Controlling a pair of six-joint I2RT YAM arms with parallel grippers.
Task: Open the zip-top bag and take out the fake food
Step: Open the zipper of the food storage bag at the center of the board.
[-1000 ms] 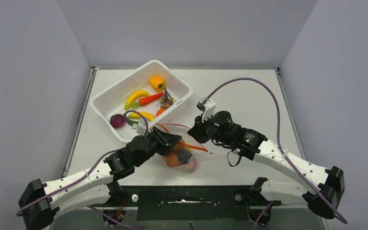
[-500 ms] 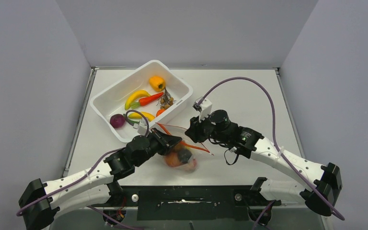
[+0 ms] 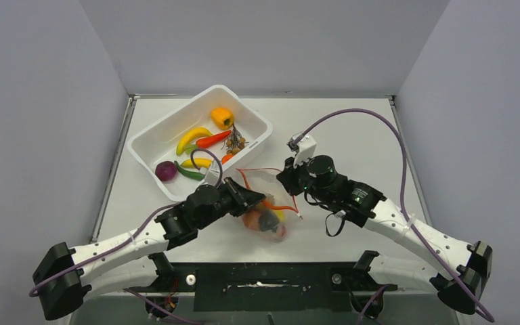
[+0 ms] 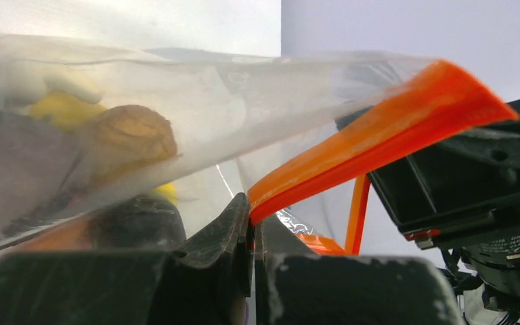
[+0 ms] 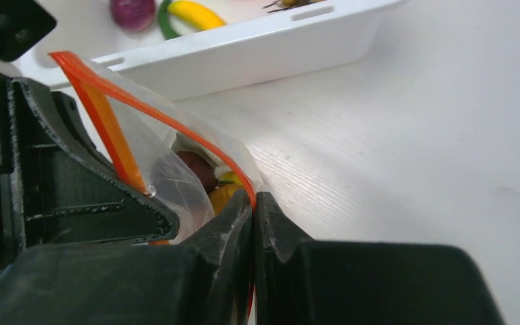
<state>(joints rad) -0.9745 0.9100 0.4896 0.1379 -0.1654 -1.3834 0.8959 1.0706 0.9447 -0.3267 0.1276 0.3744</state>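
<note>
The clear zip-top bag (image 3: 268, 203) hangs between both arms at the table's near middle, its mouth spread. My left gripper (image 3: 254, 201) is shut on one side of the orange zip strip (image 4: 365, 142). My right gripper (image 3: 286, 181) is shut on the other side of the strip (image 5: 206, 145). Fake food (image 3: 265, 220) sits inside the bag: an orange piece, a dark one and a yellow one. Through the plastic I see a brown piece (image 4: 132, 135) and a yellow piece (image 5: 229, 177).
A white tub (image 3: 145, 145) stands at the back left, just behind the bag. It holds a banana (image 3: 191, 137), a red chili (image 3: 213, 141), a yellow pepper (image 3: 222, 117), a purple plum (image 3: 166, 170) and a green chili (image 3: 188, 173).
Both grippers have shifted right and slightly back with the bag. The right gripper opened briefly and is shut again on the strip. The bag's mouth is now pulled wider.
</note>
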